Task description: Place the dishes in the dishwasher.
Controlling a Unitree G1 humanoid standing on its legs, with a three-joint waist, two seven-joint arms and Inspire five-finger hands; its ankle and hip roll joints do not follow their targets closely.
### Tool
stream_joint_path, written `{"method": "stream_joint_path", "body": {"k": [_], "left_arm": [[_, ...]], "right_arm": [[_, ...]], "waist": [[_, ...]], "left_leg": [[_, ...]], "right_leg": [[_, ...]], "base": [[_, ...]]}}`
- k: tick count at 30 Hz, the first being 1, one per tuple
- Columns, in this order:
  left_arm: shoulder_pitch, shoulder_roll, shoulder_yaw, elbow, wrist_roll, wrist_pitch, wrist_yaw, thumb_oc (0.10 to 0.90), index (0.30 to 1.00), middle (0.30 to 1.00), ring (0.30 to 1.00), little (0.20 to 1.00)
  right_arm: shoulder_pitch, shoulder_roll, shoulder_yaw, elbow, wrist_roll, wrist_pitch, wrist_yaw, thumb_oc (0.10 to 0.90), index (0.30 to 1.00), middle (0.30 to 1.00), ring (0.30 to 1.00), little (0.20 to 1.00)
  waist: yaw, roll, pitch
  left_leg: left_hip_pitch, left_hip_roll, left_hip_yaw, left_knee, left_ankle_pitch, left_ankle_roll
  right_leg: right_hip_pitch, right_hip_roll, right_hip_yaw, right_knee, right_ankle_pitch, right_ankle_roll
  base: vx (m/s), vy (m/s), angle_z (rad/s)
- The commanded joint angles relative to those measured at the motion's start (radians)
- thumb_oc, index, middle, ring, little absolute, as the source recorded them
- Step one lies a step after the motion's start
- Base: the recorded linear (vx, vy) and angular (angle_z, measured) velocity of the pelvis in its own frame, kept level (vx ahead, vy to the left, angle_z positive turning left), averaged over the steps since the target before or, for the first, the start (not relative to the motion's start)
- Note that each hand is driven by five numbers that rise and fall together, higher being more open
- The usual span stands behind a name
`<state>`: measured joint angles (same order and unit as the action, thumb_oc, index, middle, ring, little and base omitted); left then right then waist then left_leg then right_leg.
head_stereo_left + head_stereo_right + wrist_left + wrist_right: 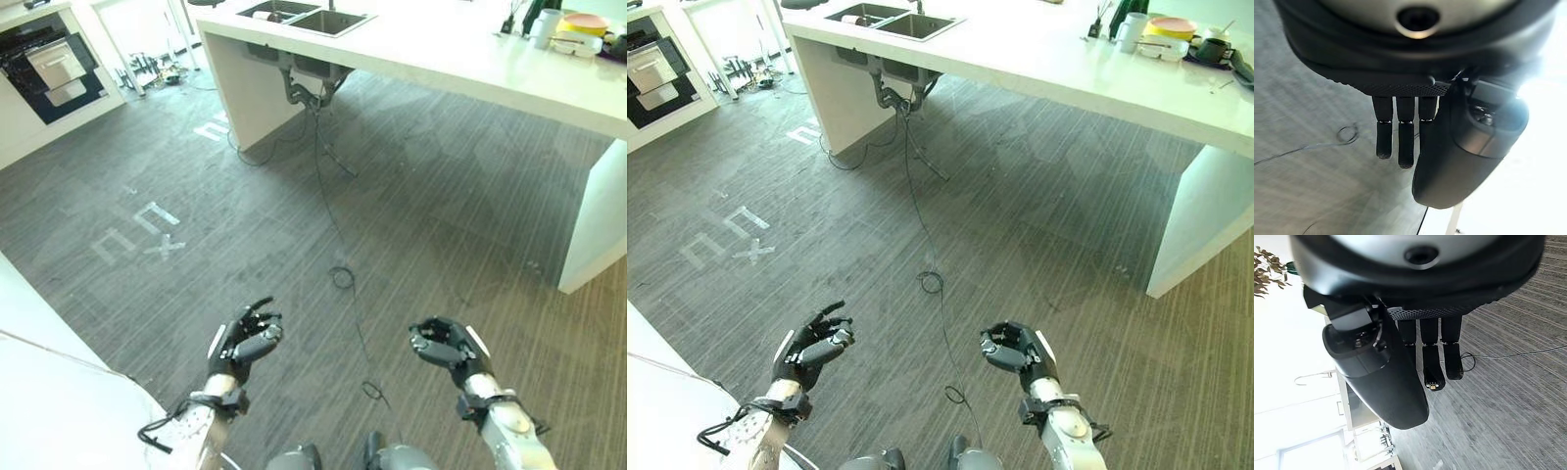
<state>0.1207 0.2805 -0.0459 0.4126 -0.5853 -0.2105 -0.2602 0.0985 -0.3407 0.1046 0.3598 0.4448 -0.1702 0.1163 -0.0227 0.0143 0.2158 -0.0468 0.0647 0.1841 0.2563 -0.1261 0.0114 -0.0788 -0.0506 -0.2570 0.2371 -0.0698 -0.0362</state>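
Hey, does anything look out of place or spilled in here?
Nothing looks spilled or broken. Two oddities: the sink's pipes hang exposed under the counter, and white tape marks are stuck on the floor. Dishes sit stacked at the counter's far right end.

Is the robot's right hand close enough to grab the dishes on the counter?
Probably not. The right hand hangs empty over the floor, while the dishes sit far off on the counter. It would likely need to walk closer.

Island counter [441, 54] spans the far side, sink [306, 16] at its left end, dishes [578, 41] at its right end, oven [54, 64] far left.
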Motion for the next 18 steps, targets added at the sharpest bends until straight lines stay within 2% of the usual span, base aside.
{"method": "stream_joint_path", "body": {"k": [1,9,12,16,18], "left_arm": [[-0.032,0.038,0.004,-0.075,-0.012,-0.027,-0.041,0.8,0.9,0.9,0.9,0.9],[-0.05,0.027,-0.019,-0.017,-0.036,-0.032,-0.057,0.8,0.9,0.9,0.9,0.9],[-0.054,0.013,-0.026,0.014,-0.063,-0.033,-0.06,0.8,0.9,0.9,0.9,0.9],[-0.049,-0.001,-0.021,0.016,-0.083,-0.024,-0.077,0.8,0.9,0.9,0.9,0.9],[-0.043,-0.009,-0.017,0.019,-0.077,-0.025,-0.083,0.8,0.9,0.9,0.9,0.9]], "right_arm": [[-0.052,-0.01,-0.035,-0.058,0.04,-0.079,0.03,0.8,0.9,0.9,0.9,0.9],[-0.065,-0.021,0.006,-0.024,0.048,-0.072,0.026,0.8,0.9,0.9,0.9,0.9],[-0.074,-0.038,0.019,-0.005,0.04,-0.072,0.026,0.8,0.9,0.9,0.9,0.9],[-0.071,-0.044,0.019,-0.01,0.037,-0.068,0.033,0.8,0.9,0.9,0.9,0.9],[-0.067,-0.043,0.022,-0.006,0.036,-0.075,0.036,0.8,0.9,0.9,0.9,0.9]], "waist": [[0.004,-0.004,-0.031],[0.003,0.001,-0.02],[-0.001,0.007,-0.002],[-0.001,0.005,0.014],[0.002,-0.002,0.027]], "left_leg": [[0.014,0.024,-0.017,0.044,-0.18,-0.022],[0.007,0.041,-0.025,0.044,-0.156,-0.046],[0.011,0.051,-0.033,0.044,-0.126,-0.067],[0.02,0.045,-0.033,0.044,-0.106,-0.068],[0.03,0.029,-0.034,0.044,-0.099,-0.057]], "right_leg": [[0.082,-0.057,0.005,0.063,-0.238,0.093],[0.082,-0.032,-0.002,0.063,-0.245,0.071],[0.084,-0.012,0.006,0.063,-0.248,0.05],[0.085,-0.009,0.017,0.063,-0.244,0.04],[0.089,-0.012,0.029,0.063,-0.238,0.035]], "base": [[-0.01,-0.058,0.0],[0.0,-0.117,0.07],[0.06,-0.21,0.18],[0.04,-0.128,0.07],[0.04,-0.126,0.06]]}}
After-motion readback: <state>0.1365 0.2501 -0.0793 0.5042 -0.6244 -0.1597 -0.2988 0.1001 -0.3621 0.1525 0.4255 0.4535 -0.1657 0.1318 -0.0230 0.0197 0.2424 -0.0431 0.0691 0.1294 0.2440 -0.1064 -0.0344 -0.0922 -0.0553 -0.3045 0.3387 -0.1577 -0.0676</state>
